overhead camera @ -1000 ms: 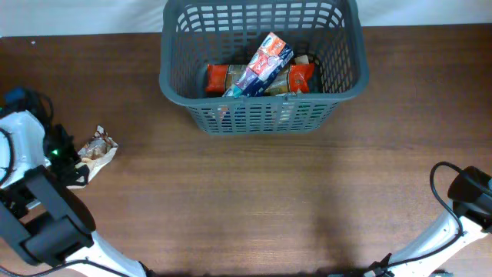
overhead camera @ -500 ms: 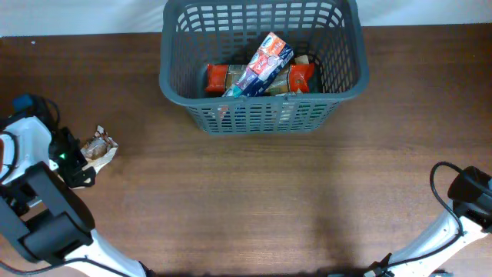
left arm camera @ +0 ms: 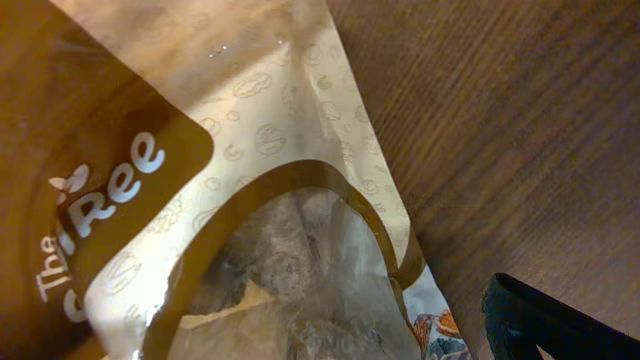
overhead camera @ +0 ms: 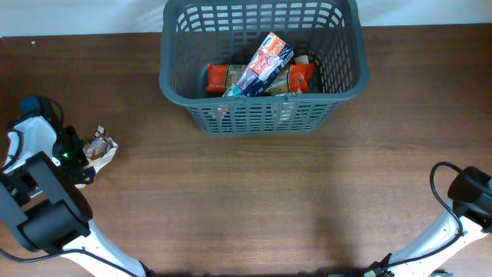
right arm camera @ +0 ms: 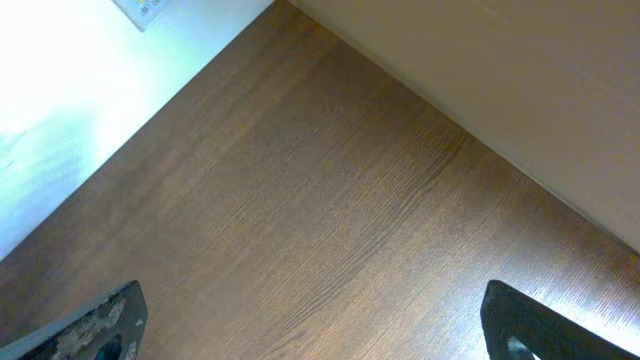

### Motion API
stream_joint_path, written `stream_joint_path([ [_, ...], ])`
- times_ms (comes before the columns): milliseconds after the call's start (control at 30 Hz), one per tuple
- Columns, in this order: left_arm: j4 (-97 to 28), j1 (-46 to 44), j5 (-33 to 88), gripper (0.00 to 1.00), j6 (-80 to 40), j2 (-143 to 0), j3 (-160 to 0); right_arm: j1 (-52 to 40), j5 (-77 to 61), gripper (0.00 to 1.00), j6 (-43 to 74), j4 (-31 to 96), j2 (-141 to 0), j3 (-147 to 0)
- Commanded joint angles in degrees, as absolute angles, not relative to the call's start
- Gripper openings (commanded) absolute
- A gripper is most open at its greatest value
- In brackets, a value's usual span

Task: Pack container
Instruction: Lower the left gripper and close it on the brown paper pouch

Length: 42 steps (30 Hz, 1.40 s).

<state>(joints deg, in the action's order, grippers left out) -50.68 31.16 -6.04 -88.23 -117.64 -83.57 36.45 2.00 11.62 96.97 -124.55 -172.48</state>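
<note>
Overhead: container (overhead camera: 261, 115) well apart from both spread jaws.

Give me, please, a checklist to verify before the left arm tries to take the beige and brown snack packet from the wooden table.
1. Left gripper open: ok.
2. Beige and brown plastic snack packet lies on the brown wooden table, right under the left wrist camera: ok.
3. Packet centred between both fingers: cannot tell; only one black finger shows in the wrist view.
4. Dark grey slotted plastic basket has free room above the packets inside it: ok.
5. Right gripper open, over bare table, holding nothing: ok.
</note>
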Motion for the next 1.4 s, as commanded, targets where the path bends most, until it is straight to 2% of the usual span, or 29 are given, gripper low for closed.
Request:
stream_joint_path([
  [0,-49.9,30.9,-6.9,0.99,-84.7,-118.3,-83.3,36.4,1.7,0.98,11.7,97.3,-123.2,-172.4],
  [700,-49.7,30.4,-5.4,1.0,-83.6,-123.8,-83.3,36.4,1.7,0.99,11.7,97.3,-123.2,-172.4],
  [900,-49.5,30.4,-5.3,1.0,-78.9,-123.7,-83.3,36.4,1.7,0.99,11.7,97.3,-123.2,-172.4],
  [1100,-47.3,30.4,-4.7,0.66,-70.8,-123.7,-83.9,36.4,1.7,0.99,11.7,97.3,-123.2,-172.4],
  [1133,-47.3,30.4,-3.9,0.51,-69.1,-123.7,-84.7,36.4,1.7,0.99,11.7,97.3,-123.2,-172.4],
  [1167,-47.3,30.4,-3.3,0.45,-68.2,-123.7,-85.1,36.4,1.7,0.99,11.7,97.3,-123.2,-172.4],
  [1267,-47.4,30.4,-0.7,0.14,-65.1,-123.5,-87.3,36.4,1.7,0.99,11.7,97.3,-123.2,-172.4],
  [1300,-47.3,30.4,0.4,0.07,-64.2,-123.4,-88.1,36.4,1.7,0.99,11.7,97.3,-123.2,-172.4],
  [1367,-47.3,30.4,3.5,0.02,-61.9,-122.8,-90.0,36.4,1.7,0.99,11.7,97.3,-123.2,-172.4],
])
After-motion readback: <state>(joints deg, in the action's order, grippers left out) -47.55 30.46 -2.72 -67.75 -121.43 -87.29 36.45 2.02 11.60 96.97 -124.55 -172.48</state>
